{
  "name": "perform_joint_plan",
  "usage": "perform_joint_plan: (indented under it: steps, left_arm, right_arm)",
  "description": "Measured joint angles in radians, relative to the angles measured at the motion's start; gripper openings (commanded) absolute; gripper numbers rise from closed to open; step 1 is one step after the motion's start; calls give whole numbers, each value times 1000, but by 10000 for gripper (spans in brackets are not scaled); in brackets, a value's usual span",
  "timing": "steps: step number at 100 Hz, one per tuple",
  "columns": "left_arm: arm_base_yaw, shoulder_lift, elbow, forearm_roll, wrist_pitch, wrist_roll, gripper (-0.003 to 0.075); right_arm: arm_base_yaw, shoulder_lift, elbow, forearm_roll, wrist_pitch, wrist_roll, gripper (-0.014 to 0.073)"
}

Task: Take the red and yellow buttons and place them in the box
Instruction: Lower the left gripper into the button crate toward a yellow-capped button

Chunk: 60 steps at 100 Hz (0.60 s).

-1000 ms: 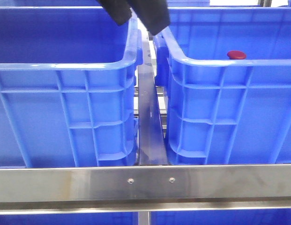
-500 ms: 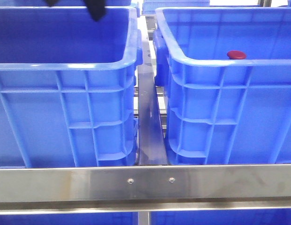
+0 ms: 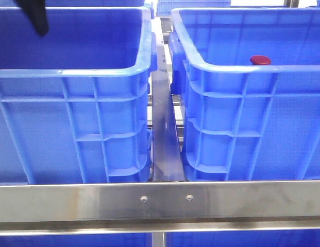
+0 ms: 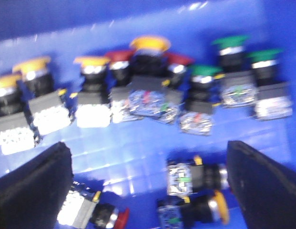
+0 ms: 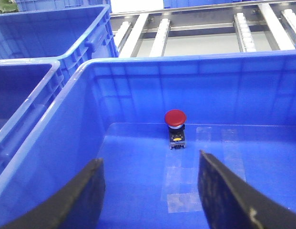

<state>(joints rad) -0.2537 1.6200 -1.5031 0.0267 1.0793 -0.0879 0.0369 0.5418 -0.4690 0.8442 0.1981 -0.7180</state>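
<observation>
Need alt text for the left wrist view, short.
Open left gripper hovers over a blue crate floor strewn with push buttons: a blurred row with yellow, red and green caps, plus a red-capped and a yellow-capped one lying on their sides between the fingers.

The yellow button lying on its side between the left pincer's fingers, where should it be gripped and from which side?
Probably across the black cylindrical body of the yellow button, coming straight down from above. It lies flat on the crate floor, cap sideways, so the body offers two opposed sides. The left pincer is open, with another button close beside it.
</observation>
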Motion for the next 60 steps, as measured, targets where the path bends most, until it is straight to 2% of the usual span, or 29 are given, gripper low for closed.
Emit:
perform_joint_plan:
  steps: [25, 60]
  left_arm:
    - [20, 120, 0, -55, -5, 102, 617]
    - [20, 230, -6, -63, -129, 129, 617]
  right_arm:
    - [0, 0, 0, 0, 0, 0, 452]
    - [0, 0, 0, 0, 0, 0, 452]
